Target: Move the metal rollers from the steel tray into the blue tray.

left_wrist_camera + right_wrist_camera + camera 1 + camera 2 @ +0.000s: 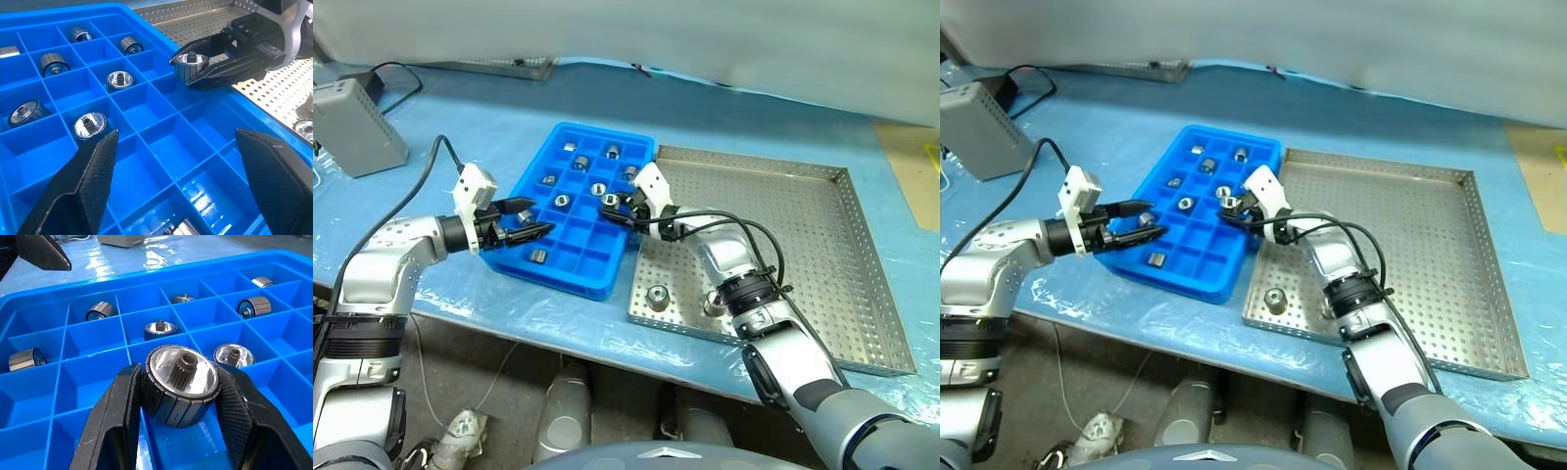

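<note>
Right tool [181, 396] clamped on one metal roller [182, 384] above the blue tray [533, 176]; left tool [530, 219] fingers apart, empty, over the tray's near-left edge; two metal rollers [658, 297] in the steel tray [822, 255].

1. Head views: high, facing forward and down, sharing the blue tray [570, 209] and steel tray [783, 255].
2. Wrist views: close, low over the blue tray's compartments, apparently facing each other.
</note>
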You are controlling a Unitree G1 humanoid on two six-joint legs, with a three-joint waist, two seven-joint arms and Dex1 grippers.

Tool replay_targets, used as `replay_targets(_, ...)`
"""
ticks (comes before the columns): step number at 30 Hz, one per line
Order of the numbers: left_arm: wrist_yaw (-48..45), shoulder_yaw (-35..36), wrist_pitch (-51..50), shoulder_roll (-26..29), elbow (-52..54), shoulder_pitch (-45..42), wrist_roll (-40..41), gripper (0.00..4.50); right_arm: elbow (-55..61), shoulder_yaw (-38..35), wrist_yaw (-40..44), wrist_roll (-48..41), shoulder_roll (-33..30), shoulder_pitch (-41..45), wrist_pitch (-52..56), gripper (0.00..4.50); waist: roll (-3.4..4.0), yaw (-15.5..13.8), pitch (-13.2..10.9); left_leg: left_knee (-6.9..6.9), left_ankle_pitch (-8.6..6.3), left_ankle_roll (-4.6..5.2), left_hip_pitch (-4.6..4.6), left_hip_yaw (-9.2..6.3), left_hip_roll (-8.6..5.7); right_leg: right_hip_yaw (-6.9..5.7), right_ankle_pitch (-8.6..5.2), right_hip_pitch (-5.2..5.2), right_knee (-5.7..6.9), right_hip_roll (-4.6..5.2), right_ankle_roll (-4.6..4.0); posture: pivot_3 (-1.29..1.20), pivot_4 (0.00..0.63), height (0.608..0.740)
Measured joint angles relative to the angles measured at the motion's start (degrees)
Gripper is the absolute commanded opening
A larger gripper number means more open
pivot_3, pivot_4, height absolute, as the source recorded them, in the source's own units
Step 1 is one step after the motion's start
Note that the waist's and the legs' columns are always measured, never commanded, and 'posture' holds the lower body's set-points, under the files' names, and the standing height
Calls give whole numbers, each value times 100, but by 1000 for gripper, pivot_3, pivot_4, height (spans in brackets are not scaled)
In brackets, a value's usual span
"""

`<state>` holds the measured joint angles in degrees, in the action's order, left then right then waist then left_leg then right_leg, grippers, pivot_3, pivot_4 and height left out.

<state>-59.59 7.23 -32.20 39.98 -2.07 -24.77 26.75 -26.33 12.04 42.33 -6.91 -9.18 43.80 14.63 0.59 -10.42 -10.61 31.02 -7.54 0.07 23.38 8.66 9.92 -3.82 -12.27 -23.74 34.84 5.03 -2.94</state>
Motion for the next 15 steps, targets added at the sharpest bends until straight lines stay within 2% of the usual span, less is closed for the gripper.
replay_targets(12,39,-101,-7,-122,-35,-200,3,4025,-310,-1,-343,290,174,0,-293,1798,0,9,0,4,2,-2,4,0,-1,0,0,-3,4,0,0,322,150,740)
replay_targets(14,30,-125,-1,-145,-72,-230,-1,4025,-373,-30,-408,329,165,9,-410,2557,-1,14,1,5,2,-3,3,-1,-1,0,0,-2,5,0,0,313,150,740)
replay_targets(15,16,-140,3,-158,-110,-241,-3,4025,-394,-36,-424,351,156,9,-476,2784,-1,15,1,5,2,-3,3,0,-1,0,0,-3,6,0,-1,313,150,740)
